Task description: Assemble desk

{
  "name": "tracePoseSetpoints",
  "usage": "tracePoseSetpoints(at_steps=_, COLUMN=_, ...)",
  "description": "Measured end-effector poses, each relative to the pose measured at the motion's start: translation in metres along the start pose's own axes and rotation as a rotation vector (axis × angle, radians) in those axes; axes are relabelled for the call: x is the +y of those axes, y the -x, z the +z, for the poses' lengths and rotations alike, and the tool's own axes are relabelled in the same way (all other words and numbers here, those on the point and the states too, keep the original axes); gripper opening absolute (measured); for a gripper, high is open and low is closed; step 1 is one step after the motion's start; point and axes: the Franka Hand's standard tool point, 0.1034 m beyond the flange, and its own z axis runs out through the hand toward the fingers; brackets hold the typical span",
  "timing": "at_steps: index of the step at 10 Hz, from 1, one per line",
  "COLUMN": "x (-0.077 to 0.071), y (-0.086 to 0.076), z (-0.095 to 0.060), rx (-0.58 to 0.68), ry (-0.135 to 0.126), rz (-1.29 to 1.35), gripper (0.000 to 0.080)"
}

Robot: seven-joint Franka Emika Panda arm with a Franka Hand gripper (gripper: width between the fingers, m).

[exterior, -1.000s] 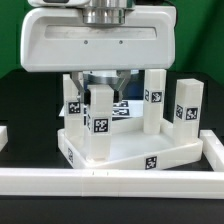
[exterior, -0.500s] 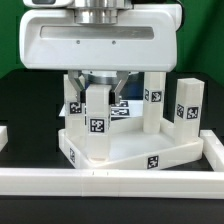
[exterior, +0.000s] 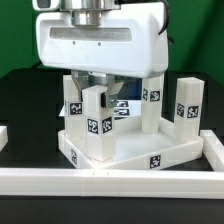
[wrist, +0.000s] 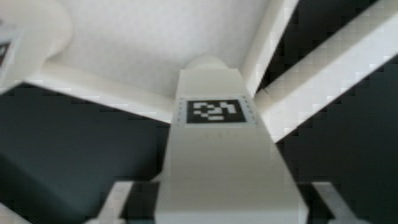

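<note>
The white tray-like tabletop (exterior: 135, 152) lies upside down behind the front rail. Three white tagged legs stand on it: one at the front left (exterior: 94, 130), one at the back left (exterior: 72, 100) and one at the back right (exterior: 153, 102). A fourth leg (exterior: 186, 108) stands on the tabletop too, at the exterior view's right. My gripper (exterior: 101, 92) comes down over the front-left leg and is shut on its top. In the wrist view that leg (wrist: 217, 120) runs out from between my gripper (wrist: 221, 208) fingers, down to the tabletop (wrist: 125, 40).
A long white border rail (exterior: 110, 183) runs along the front, and another (exterior: 214, 150) goes back on the exterior view's right. A short white piece (exterior: 3, 136) shows at the left edge. The big white hand housing (exterior: 100, 45) hides the space above the legs.
The hand has turned about its upright axis and the front-left leg has turned with it. The leg's tag has slid toward the exterior view's left.
</note>
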Motion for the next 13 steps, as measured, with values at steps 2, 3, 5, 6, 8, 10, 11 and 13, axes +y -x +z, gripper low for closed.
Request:
tracePoseSetpoints(at_steps=2, x=-0.004, y=0.004, z=0.001, rx=-0.001, ry=-0.001, rz=0.191, gripper=0.029)
tracePoseSetpoints(at_steps=3, x=-0.004, y=0.004, z=0.001, rx=-0.002, ry=-0.002, rz=0.241, gripper=0.029)
tracePoseSetpoints(at_steps=5, x=-0.005, y=0.005, z=0.001, rx=-0.006, ry=-0.005, rz=0.277, gripper=0.0364)
tracePoseSetpoints(at_steps=6, x=-0.005, y=0.005, z=0.001, rx=-0.006, ry=-0.006, rz=0.245, gripper=0.0548)
tracePoseSetpoints(at_steps=8, x=-0.006, y=0.006, z=0.0, rx=-0.005, ry=-0.006, rz=0.142, gripper=0.0618)
tracePoseSetpoints(at_steps=10, x=-0.009, y=0.008, z=-0.001, rx=-0.004, ry=-0.009, rz=-0.05, gripper=0.0648)
tracePoseSetpoints(at_steps=11, x=-0.011, y=0.01, z=-0.001, rx=-0.004, ry=-0.009, rz=-0.13, gripper=0.0648)
tracePoseSetpoints(at_steps=13, x=-0.013, y=0.012, z=0.0, rx=0.001, ry=-0.014, rz=-0.302, gripper=0.0649)
